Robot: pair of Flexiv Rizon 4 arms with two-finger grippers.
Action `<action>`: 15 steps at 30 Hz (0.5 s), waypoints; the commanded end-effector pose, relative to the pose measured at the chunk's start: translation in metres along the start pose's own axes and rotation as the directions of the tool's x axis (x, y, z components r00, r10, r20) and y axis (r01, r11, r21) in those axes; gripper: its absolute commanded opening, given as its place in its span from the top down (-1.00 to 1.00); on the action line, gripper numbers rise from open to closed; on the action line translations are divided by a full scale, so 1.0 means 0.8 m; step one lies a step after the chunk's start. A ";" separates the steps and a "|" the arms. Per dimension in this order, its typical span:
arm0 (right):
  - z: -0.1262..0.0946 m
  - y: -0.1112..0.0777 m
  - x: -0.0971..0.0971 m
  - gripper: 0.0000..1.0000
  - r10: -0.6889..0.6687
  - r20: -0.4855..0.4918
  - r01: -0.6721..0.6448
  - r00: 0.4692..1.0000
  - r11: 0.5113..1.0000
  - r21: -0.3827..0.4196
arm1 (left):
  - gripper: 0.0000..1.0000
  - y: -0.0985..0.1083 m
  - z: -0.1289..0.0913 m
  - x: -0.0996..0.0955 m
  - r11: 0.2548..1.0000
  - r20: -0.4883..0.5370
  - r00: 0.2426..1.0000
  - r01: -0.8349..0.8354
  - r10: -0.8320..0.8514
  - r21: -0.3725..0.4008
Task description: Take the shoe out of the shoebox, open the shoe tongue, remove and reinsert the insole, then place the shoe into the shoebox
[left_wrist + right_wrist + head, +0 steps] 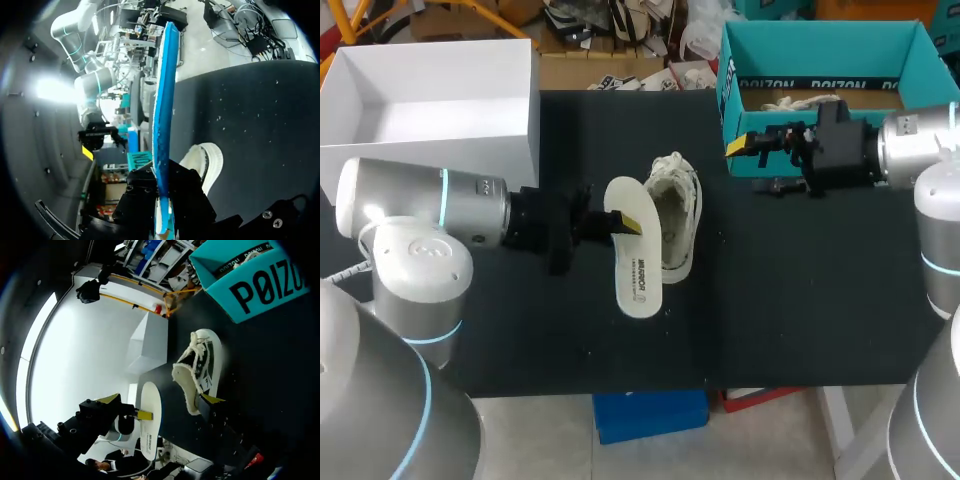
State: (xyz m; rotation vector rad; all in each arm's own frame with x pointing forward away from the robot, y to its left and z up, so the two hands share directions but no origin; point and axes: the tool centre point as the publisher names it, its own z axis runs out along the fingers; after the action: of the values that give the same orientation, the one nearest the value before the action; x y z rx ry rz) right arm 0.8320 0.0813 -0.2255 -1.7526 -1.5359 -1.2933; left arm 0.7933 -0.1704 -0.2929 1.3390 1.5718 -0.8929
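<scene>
Over the middle of the black desk [800,300], the left gripper [620,226] is clamped on the edge of the white insole [638,270]. It holds it flat just beside the shoe [678,205]; from the left wrist the underside shows blue. There's a small line of dark print along the insole, too small to make out. The shoe stands on its sole, opening up, with a strip of bare desk between it and the teal shoebox [820,45] at the far right. That box has big dark block lettering on its front wall and inner flap. The right gripper [161,400] hangs just in front of it, fingers spread wide with nothing in them. A white box [520,120] sits at the far left corner. The insole's heel end stops well short of the desk's near edge.
</scene>
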 end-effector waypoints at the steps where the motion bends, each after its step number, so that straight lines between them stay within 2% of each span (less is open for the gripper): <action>1: -0.065 -0.028 0.010 -1.00 0.014 0.146 0.015 0.989 0.979 -0.201 | 1.00 -0.020 -0.031 0.008 1.000 -0.126 0.992 0.019 -0.018 0.002; 7: -0.102 -0.045 0.011 -1.00 0.040 0.221 0.018 0.974 0.967 -0.254 | 1.00 -0.033 -0.038 0.025 0.997 -0.117 0.991 0.071 -0.066 0.041; 15: -0.129 -0.066 0.013 -1.00 0.063 0.254 0.009 0.965 0.962 -0.273 | 1.00 -0.041 -0.038 0.030 0.994 -0.123 0.990 0.078 -0.069 0.070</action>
State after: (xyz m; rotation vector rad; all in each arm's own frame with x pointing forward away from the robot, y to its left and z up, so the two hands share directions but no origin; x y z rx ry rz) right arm 0.7701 0.0290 -0.1973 -2.1164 -1.5257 -1.3421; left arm 0.7556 -0.1401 -0.3060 1.4116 1.7014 -0.9413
